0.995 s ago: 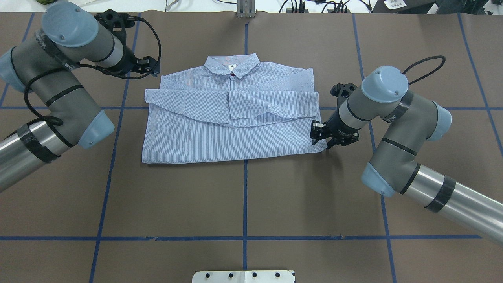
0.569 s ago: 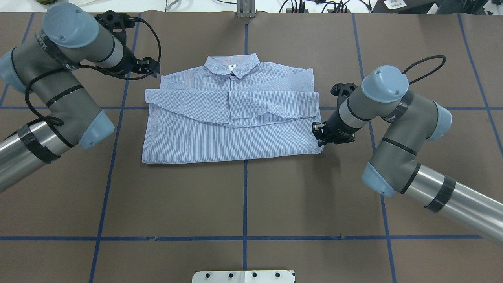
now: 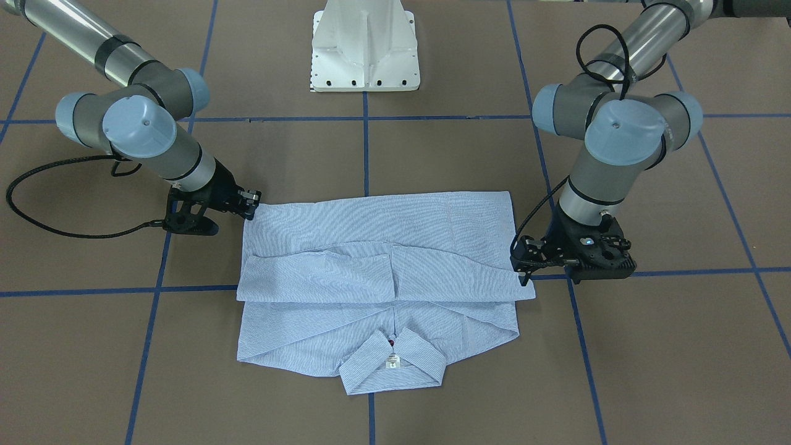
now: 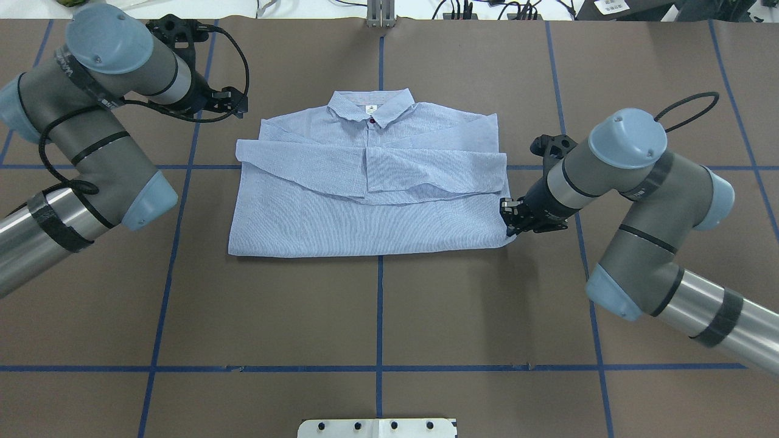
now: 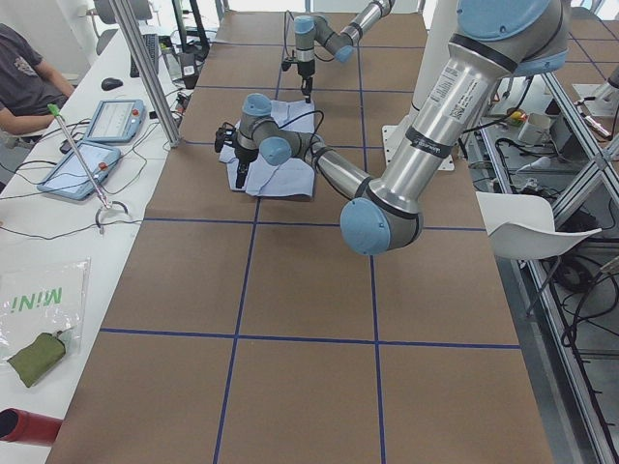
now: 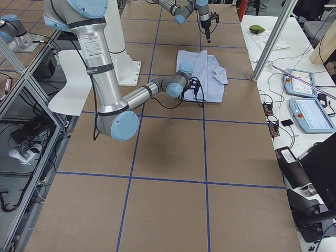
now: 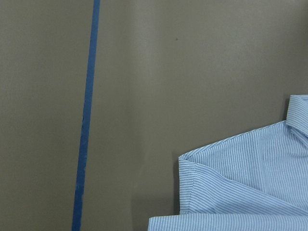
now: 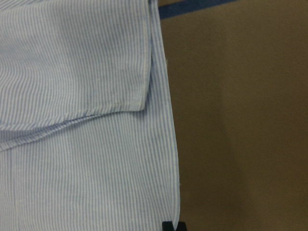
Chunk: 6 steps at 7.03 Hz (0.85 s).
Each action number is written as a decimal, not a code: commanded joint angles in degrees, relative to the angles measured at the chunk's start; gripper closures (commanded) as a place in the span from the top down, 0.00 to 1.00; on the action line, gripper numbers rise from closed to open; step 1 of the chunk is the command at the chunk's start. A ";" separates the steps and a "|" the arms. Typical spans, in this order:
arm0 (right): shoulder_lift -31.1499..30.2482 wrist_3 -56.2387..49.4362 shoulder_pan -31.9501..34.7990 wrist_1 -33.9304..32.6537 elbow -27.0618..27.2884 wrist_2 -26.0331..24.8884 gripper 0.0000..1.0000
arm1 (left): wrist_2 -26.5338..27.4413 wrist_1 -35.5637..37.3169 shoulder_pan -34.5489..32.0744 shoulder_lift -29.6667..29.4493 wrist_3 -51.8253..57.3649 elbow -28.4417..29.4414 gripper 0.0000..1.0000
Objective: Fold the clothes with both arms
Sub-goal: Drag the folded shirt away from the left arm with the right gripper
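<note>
On the brown surface lies the shirt, sleeves folded across, bottom folded up. Right pincer is clamped on its corner. Left pincer hovers nearby, wide open. More folds remain, I think.

Silver-grey arms, light-blue joint caps

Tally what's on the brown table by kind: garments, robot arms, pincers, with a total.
Shirt: 1
Robot arms: 2, left arm, right arm
Pincers: 2, left pincer, right pincer
Total: 5
</note>
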 commanded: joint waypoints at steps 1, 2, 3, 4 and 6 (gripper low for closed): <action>-8.40 0.17 -0.83 -0.09 9.13 1.26 0.00 | 0.47 0.00 0.09 -0.08 -0.16 -0.21 0.99; -12.87 0.17 -1.62 0.00 14.13 3.53 0.00 | 1.25 0.00 0.35 -0.08 -0.68 -0.29 0.99; -17.79 0.26 -3.80 0.09 18.88 4.25 0.00 | 1.26 0.00 0.79 -0.16 -1.30 -0.30 0.99; -21.67 0.70 -6.87 0.35 22.93 4.43 0.00 | 1.35 -0.09 1.40 -0.25 -1.39 -0.30 0.99; -24.43 6.38 -14.94 0.52 28.22 4.00 0.00 | 2.05 -0.09 2.54 -0.17 -2.26 -1.08 0.99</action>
